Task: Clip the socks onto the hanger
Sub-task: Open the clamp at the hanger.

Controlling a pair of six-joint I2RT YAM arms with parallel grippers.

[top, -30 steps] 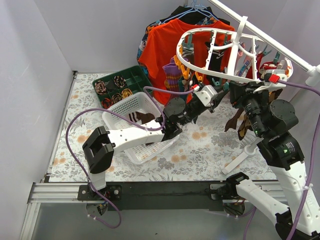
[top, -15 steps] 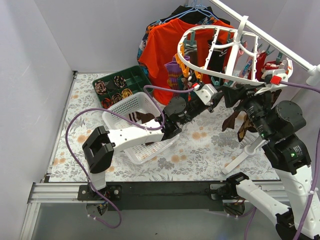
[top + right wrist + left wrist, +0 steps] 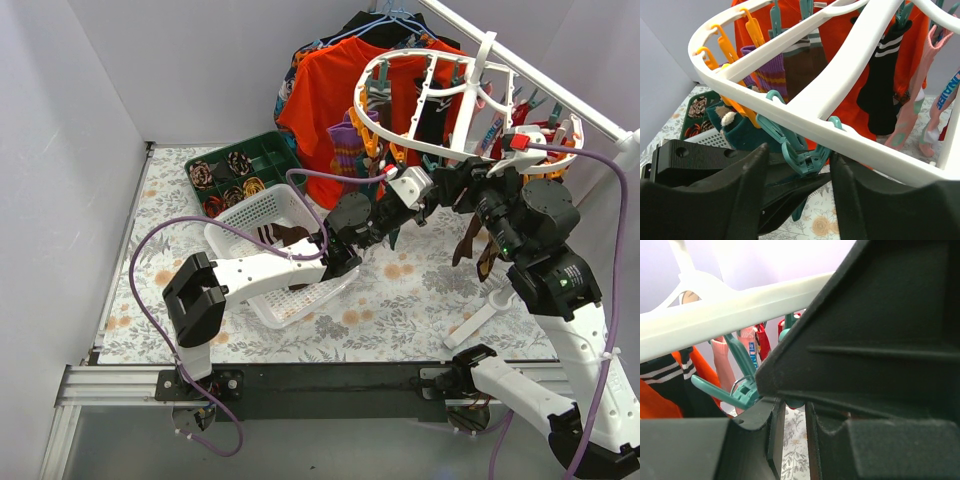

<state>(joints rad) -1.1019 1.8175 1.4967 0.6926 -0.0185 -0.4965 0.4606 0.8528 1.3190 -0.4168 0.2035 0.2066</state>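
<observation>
The white hanger (image 3: 436, 148) hangs from the rail, and its rim (image 3: 855, 137) crosses the right wrist view. My right gripper (image 3: 468, 190) (image 3: 800, 152) is open. Its fingers stand on either side of a teal clip (image 3: 809, 156) under the rim. My left gripper (image 3: 445, 192) (image 3: 795, 410) reaches in from the left, its black fingers (image 3: 790, 189) just below that clip. Its jaws are a narrow slit apart and the tablecloth shows through. I cannot tell if anything is pinched at the tips. A brown argyle sock (image 3: 478, 245) dangles below both grippers. Purple-striped (image 3: 771, 75), dark teal (image 3: 740, 132) and black (image 3: 880, 85) socks hang clipped.
A white basket (image 3: 240, 215) with a dark sock (image 3: 288, 235) sits mid-table. Behind it is a green tray (image 3: 262, 152) of rolled bundles. An orange T-shirt (image 3: 320, 90) hangs at the back. The white rail (image 3: 545, 88) slants across the upper right. A white bar (image 3: 480, 312) lies on the floral cloth.
My right gripper has opened from a closed grip at the clip, and its arm has shifted to the left. The left arm has stayed put.
</observation>
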